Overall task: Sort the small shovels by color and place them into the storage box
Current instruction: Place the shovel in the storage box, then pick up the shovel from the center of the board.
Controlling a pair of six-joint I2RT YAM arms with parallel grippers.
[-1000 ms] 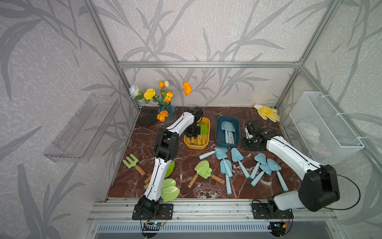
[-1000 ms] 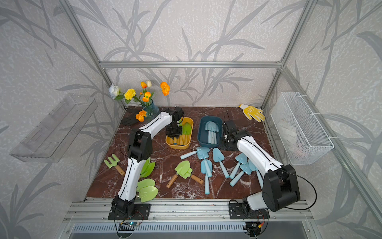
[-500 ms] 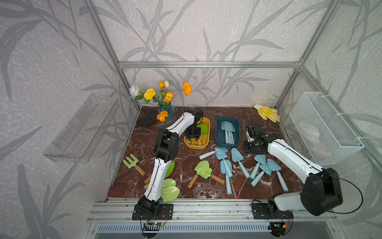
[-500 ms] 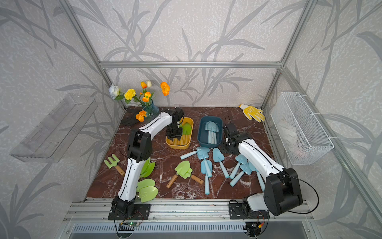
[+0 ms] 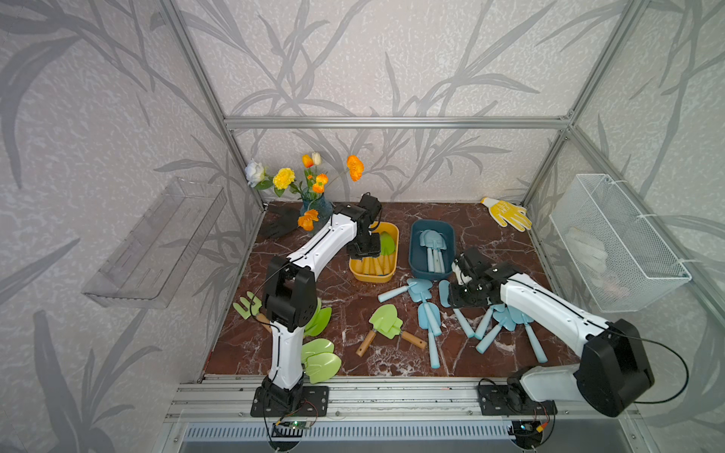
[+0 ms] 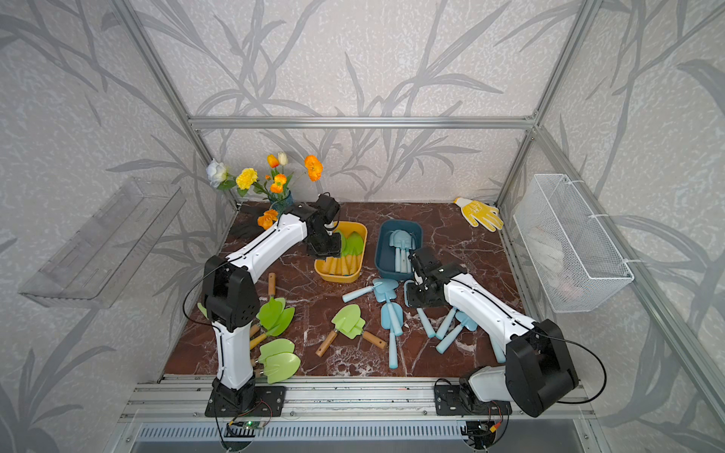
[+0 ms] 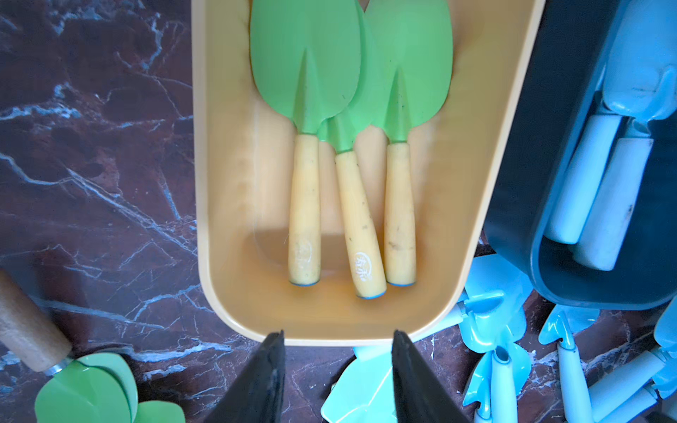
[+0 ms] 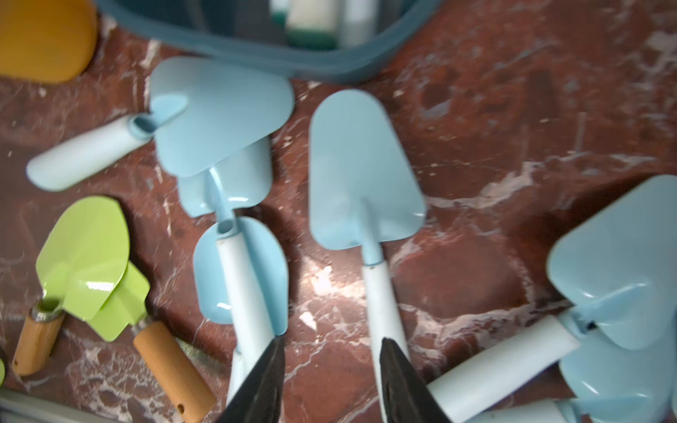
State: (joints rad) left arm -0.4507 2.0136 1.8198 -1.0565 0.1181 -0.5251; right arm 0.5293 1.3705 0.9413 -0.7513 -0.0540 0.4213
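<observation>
The left gripper (image 7: 337, 373), jaws parted and empty, hangs over the yellow box (image 7: 234, 311) holding three green shovels (image 7: 306, 66). The right gripper (image 8: 331, 381), jaws likewise apart, hovers above blue shovels (image 8: 362, 172) on the worktop (image 8: 513, 139).

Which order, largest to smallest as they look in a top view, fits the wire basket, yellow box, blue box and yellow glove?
1. wire basket
2. yellow box and blue box: they look alike, so unranked; an arm hides part of the yellow one
3. yellow glove
</observation>
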